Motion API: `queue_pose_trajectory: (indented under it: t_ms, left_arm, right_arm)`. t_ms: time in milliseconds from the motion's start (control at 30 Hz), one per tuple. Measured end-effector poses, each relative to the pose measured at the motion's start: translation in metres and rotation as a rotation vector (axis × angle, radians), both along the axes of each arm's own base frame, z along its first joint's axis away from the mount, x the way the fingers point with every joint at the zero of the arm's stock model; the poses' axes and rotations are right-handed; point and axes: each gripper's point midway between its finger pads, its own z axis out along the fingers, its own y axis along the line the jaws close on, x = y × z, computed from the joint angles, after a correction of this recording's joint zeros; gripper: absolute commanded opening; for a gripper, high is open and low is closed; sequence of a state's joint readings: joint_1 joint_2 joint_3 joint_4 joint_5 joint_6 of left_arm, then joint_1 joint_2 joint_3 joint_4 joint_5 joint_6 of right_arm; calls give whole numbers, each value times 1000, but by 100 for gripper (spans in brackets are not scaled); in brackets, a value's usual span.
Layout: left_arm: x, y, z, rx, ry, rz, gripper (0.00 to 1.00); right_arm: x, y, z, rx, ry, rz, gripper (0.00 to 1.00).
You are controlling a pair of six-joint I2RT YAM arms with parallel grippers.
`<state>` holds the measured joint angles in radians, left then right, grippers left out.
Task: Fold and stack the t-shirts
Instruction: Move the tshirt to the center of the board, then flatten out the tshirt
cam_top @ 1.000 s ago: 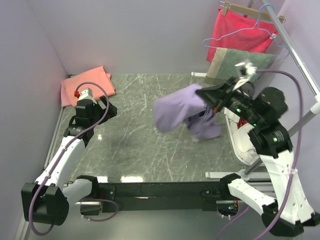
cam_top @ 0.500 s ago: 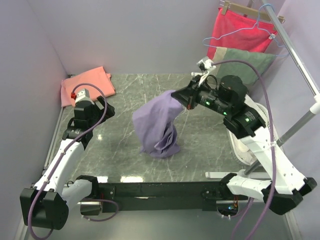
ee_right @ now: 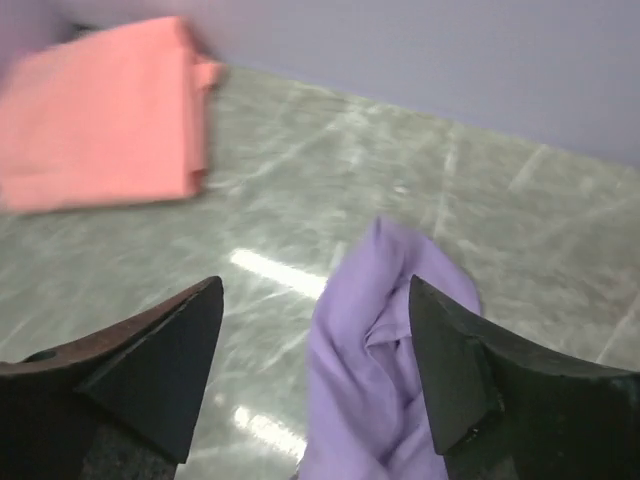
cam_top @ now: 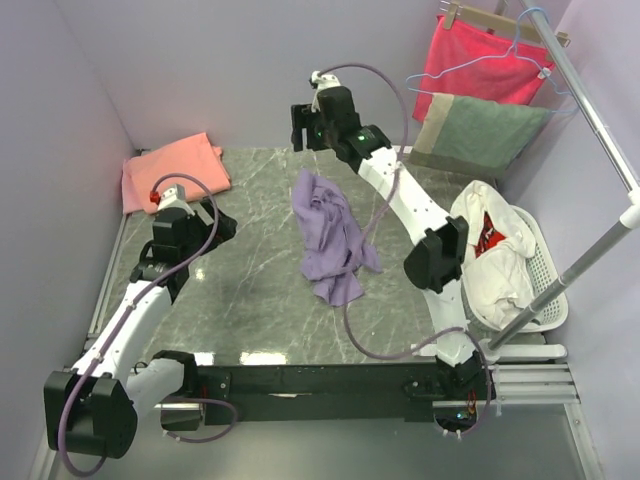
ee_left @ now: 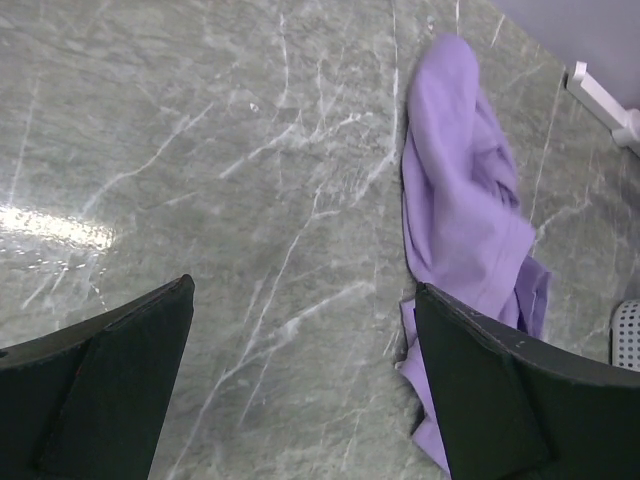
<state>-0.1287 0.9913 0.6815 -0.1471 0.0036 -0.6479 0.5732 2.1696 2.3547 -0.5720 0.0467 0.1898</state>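
Note:
The lavender-purple t-shirt (cam_top: 330, 235) lies crumpled in a long heap on the marble table (cam_top: 250, 300), right of centre. It also shows in the left wrist view (ee_left: 460, 200) and the right wrist view (ee_right: 380, 340). The salmon-pink t-shirt (cam_top: 170, 170) lies folded at the back left corner (ee_right: 100, 110). My right gripper (cam_top: 306, 132) hangs open, raised over the back of the table above the purple shirt's far end (ee_right: 315, 285), holding nothing. My left gripper (cam_top: 220, 228) is open at the left, low over bare marble (ee_left: 303, 288), with the purple shirt beyond its right finger.
A white laundry basket (cam_top: 545, 285) at the right holds a white garment (cam_top: 490, 250). Behind it a red cloth (cam_top: 480, 60) and a grey-green towel (cam_top: 480, 130) hang by a metal rail (cam_top: 590, 110). Lilac walls close the back and left.
My right gripper opened and let go of the purple shirt, which dropped into a heap on the table. The right arm swung down and back toward the rear wall. The left arm barely moved.

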Motion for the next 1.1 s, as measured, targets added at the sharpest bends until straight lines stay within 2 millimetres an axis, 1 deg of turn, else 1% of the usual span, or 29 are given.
queue_pose_trajectory:
  t_ms: [33, 67, 100, 133, 167, 200, 233, 267, 300, 333, 400, 467, 500, 567, 633, 700, 800, 900, 967, 1033, 1100]
  left_arm:
    - [1, -1, -2, -2, 1, -6, 97]
    - [1, -2, -4, -3, 6, -12, 97]
    - [2, -3, -7, 0, 12, -19, 97]
    - [3, -4, -9, 1, 15, -22, 97]
    - [5, -5, -11, 2, 16, -28, 97]
    - [6, -5, -13, 5, 21, -33, 97]
    - [8, -6, -16, 6, 22, -37, 97]
    - [10, -7, -19, 5, 25, -45, 97]
    - [12, -9, -24, 3, 32, -54, 97]
    - [13, -11, -28, 2, 38, -61, 97]
    - [19, -14, -38, -3, 56, -76, 97]
    - [24, -18, -48, -11, 76, -94, 97]
    - [26, -21, -55, -17, 90, -104, 97]
    - [33, -27, -67, -32, 122, -129, 97]
    - [47, -36, -74, -55, 145, -158, 97]
    - [65, -47, -74, -85, 150, -193, 97]
    - [98, -63, -64, -109, 130, -237, 97]
    - [128, -83, -49, -115, 92, -280, 97]
    - [142, -94, -39, -114, 72, -300, 97]
    - [148, -111, -35, -111, 63, -331, 97]
    - [153, -121, -36, -109, 65, -349, 97]
  right_arm:
    - [9, -4, -13, -16, 18, -38, 85]
    - [11, -14, -32, -42, 56, -77, 85]
    - [8, -27, -52, -74, 101, -120, 85]
    - [0, -42, -69, -93, 134, -157, 84]
    - [-18, -59, -89, -109, 174, -185, 83]
    - [-43, -78, -111, -125, 234, -209, 79]
    - [-63, -93, -121, -123, 259, -232, 76]
    - [-91, -109, -132, -110, 298, -254, 74]
    - [-115, -122, -136, -88, 324, -271, 73]
    - [-134, -129, -134, -50, 326, -282, 72]
    - [-158, -132, -124, 51, 301, -283, 71]
    - [-179, -131, -113, 171, 271, -272, 69]
    - [-189, -131, -111, 227, 264, -265, 68]
    - [-206, -127, -112, 324, 271, -247, 65]
    - [-217, -126, -123, 384, 310, -248, 65]
    - [-223, -120, -134, 438, 344, -249, 64]
    - [-234, -114, -158, 506, 411, -261, 63]
    - [-242, -102, -181, 551, 483, -263, 63]
    - [-243, -94, -194, 554, 525, -268, 63]
    - [-244, -84, -207, 553, 561, -268, 63]
    - [-245, -76, -217, 551, 590, -271, 63]
